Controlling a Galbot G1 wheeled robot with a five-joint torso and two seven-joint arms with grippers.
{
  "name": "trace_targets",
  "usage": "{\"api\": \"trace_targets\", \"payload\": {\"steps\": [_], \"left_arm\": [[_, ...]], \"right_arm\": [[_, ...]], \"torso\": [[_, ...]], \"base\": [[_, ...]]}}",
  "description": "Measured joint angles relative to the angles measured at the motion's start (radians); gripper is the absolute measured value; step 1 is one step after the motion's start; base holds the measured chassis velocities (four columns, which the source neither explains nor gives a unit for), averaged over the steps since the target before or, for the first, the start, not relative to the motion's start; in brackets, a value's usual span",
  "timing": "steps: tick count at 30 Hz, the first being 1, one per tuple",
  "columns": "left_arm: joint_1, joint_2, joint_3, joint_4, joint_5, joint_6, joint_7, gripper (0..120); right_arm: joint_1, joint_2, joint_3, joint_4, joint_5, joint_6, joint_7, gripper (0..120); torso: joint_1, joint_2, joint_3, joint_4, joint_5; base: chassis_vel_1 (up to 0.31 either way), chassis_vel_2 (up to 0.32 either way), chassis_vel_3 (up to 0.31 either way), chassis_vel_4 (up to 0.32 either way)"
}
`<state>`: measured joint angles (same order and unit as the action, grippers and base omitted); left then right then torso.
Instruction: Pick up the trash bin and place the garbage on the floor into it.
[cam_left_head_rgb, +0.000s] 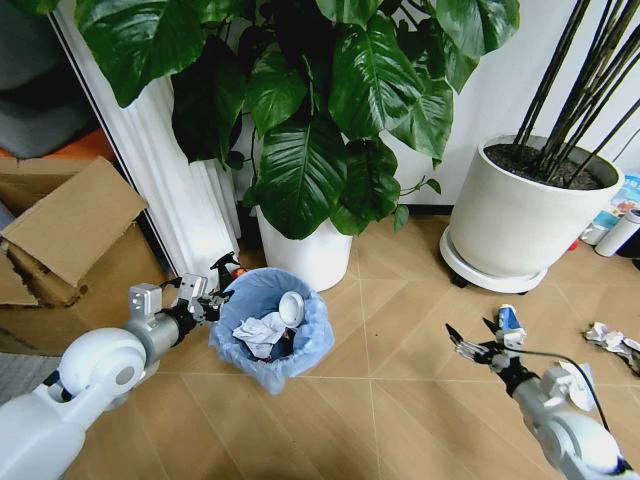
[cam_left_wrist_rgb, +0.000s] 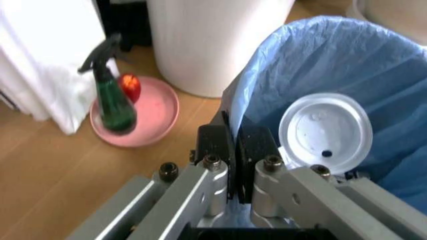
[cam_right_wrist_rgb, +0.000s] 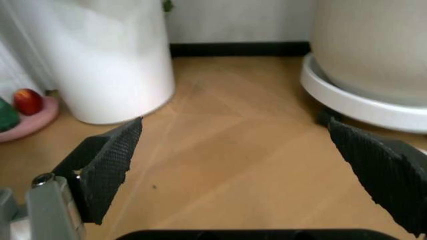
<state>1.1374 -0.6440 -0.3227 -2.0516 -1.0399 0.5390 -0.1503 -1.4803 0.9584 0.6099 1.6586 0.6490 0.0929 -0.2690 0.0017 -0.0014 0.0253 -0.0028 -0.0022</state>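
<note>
The trash bin (cam_left_head_rgb: 268, 345), black and lined with a crinkly light-blue bag, stands on the floor (cam_left_head_rgb: 400, 400) in front of the plant pot. My left gripper (cam_left_head_rgb: 212, 303) is shut on its rim at the bin's left side; the left wrist view shows both fingers (cam_left_wrist_rgb: 215, 145) pinched together on the bag edge (cam_left_wrist_rgb: 267, 85). Inside lie crumpled white paper (cam_left_head_rgb: 260, 330) and a white disc (cam_left_head_rgb: 291, 308) (cam_left_wrist_rgb: 325, 131). My right gripper (cam_left_head_rgb: 472, 342) (cam_right_wrist_rgb: 240, 165) hovers open over bare floor. A blue-white wrapper (cam_left_head_rgb: 510, 322) lies just beyond it, and crumpled white paper (cam_left_head_rgb: 610, 338) farther right.
A white plant pot (cam_left_head_rgb: 305, 255) stands right behind the bin, and a larger pot on a saucer (cam_left_head_rgb: 525, 215) at the back right. A green spray bottle (cam_left_wrist_rgb: 110, 100) sits on a pink dish (cam_left_wrist_rgb: 153, 112) beside the bin. Cardboard (cam_left_head_rgb: 70, 220) lies at left.
</note>
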Motion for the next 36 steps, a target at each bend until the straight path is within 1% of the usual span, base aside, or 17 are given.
{"api": "trace_targets", "payload": {"steps": [2, 3, 4, 5, 6, 7, 8, 9, 12, 17, 22, 25, 28, 36], "left_arm": [[0.021, -0.007, -0.021, -0.004, 0.007, 0.000, 0.001, 0], [0.042, -0.014, -0.035, -0.008, 0.017, 0.000, 0.002, 0], [0.042, -0.014, -0.035, -0.008, 0.017, 0.000, 0.002, 0], [0.064, -0.021, -0.047, -0.012, 0.028, 0.000, 0.005, 0], [0.086, -0.029, -0.059, -0.014, 0.040, 0.000, 0.009, 0], [0.111, -0.040, -0.073, -0.016, 0.056, -0.001, 0.014, 0], [0.135, -0.051, -0.090, -0.021, 0.067, -0.003, 0.018, 0], [0.135, -0.051, -0.090, -0.021, 0.067, -0.003, 0.018, 0], [0.185, -0.058, -0.117, -0.036, 0.082, -0.007, 0.023, 0], [0.207, -0.053, -0.131, -0.046, 0.082, -0.007, 0.023, 0], [0.247, -0.048, -0.154, -0.063, 0.083, -0.008, 0.025, 0], [0.255, -0.044, -0.157, -0.071, 0.084, -0.008, 0.025, 0], [0.256, -0.043, -0.157, -0.075, 0.084, -0.008, 0.025, 0], [0.259, -0.046, -0.152, -0.078, 0.089, -0.008, 0.025, 0]], "right_arm": [[-0.024, 0.042, 0.040, -0.004, -0.038, 0.015, -0.006, 100], [-0.038, 0.074, 0.066, -0.005, -0.052, 0.020, -0.008, 100], [-0.038, 0.074, 0.066, -0.005, -0.052, 0.020, -0.008, 100], [-0.057, 0.103, 0.095, -0.005, -0.067, 0.018, -0.012, 100], [-0.074, 0.126, 0.118, -0.004, -0.078, 0.017, -0.022, 100], [-0.087, 0.149, 0.141, -0.004, -0.091, 0.017, -0.041, 100], [-0.097, 0.173, 0.164, -0.008, -0.101, 0.025, -0.056, 100], [-0.097, 0.173, 0.164, -0.008, -0.101, 0.025, -0.056, 100], [-0.098, 0.184, 0.186, -0.014, -0.102, 0.035, -0.063, 100], [-0.091, 0.175, 0.181, -0.014, -0.099, 0.035, -0.063, 100], [-0.091, 0.170, 0.165, -0.028, -0.101, 0.045, -0.071, 100], [-0.094, 0.165, 0.163, -0.032, -0.103, 0.055, -0.077, 100], [-0.097, 0.161, 0.163, -0.032, -0.104, 0.057, -0.081, 100], [-0.100, 0.158, 0.163, -0.049, -0.106, 0.061, -0.106, 100]], "torso": [[0.000, 0.000, 0.000, 0.0003, -0.0013], [0.000, 0.000, 0.000, 0.0005, -0.0012], [0.000, 0.000, 0.000, 0.0005, -0.0012], [0.000, 0.000, 0.000, 0.0008, -0.0005], [0.000, 0.000, 0.000, 0.0004, -0.0008], [0.000, 0.000, 0.000, 0.0007, -0.0014], [0.000, 0.000, 0.000, 0.0005, -0.0010], [0.000, 0.000, 0.000, 0.0005, -0.0010], [0.000, 0.000, 0.000, 0.0006, -0.0009], [0.000, 0.000, 0.000, 0.0007, -0.0012], [0.000, 0.000, 0.000, 0.0006, -0.0006], [0.000, 0.000, 0.000, 0.0002, -0.0009], [0.000, 0.000, 0.000, 0.0005, -0.0007], [0.000, 0.000, 0.000, 0.0004, -0.0009]], "base": [[0.000, 0.000, 0.000, 0.000], [0.000, 0.000, 0.000, 0.000], [0.000, 0.000, 0.000, 0.000], [0.000, 0.000, 0.000, 0.000], [0.000, 0.000, 0.000, 0.000], [0.000, 0.000, 0.000, 0.000], [-0.041, -0.045, 0.053, 0.038], [-0.041, -0.045, 0.053, 0.038], [-0.076, -0.088, 0.093, 0.069], [-0.146, -0.151, 0.159, 0.140], [-0.197, -0.195, 0.197, 0.195], [-0.185, -0.184, 0.175, 0.165], [-0.170, -0.163, 0.168, 0.168], [-0.154, -0.110, 0.144, 0.096]]}}
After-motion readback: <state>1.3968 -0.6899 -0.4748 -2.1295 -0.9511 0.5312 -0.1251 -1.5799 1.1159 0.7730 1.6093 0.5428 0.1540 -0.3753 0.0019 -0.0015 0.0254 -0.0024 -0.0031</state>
